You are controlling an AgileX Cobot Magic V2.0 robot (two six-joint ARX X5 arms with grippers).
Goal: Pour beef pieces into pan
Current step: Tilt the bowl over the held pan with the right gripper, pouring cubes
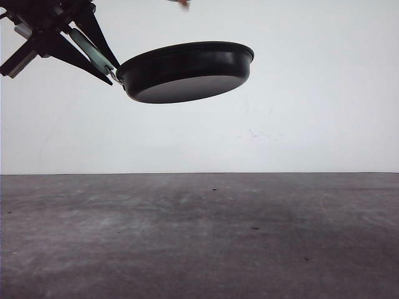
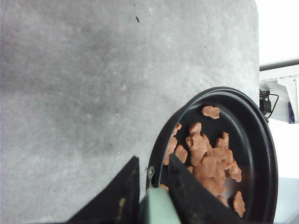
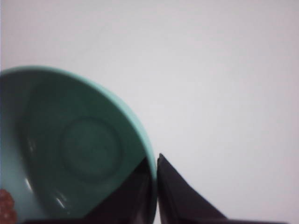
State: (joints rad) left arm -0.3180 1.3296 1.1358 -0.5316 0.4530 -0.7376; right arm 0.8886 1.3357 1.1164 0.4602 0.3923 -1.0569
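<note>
High above the grey table (image 1: 199, 237), one black pan (image 1: 186, 70) hangs in the air, tilted, with its underside turned toward the front camera. The left gripper (image 1: 93, 55) is clamped on the pan's single pale green handle (image 1: 90, 51), one dark finger on either side of it; the left wrist view shows the same grasp (image 2: 152, 186) with the handle (image 2: 156, 207) between the fingers. Inside the pan (image 2: 261, 140) lie the beef pieces (image 2: 205, 161), roughly fifteen to twenty reddish-brown chunks; most are bunched together, one sits apart nearer the far rim, and a few rest against the wall next to the handle. The right gripper (image 3: 156, 186) pinches the rim of one teal bowl (image 3: 88, 149), a finger inside the wall and a finger outside. A reddish scrap (image 3: 5, 205) sits at the bowl's edge in that view; whether it is beef is hard to tell. Below the pan the table surface is wide and bare, ending at a straight far edge against a white wall (image 1: 312, 112).
</note>
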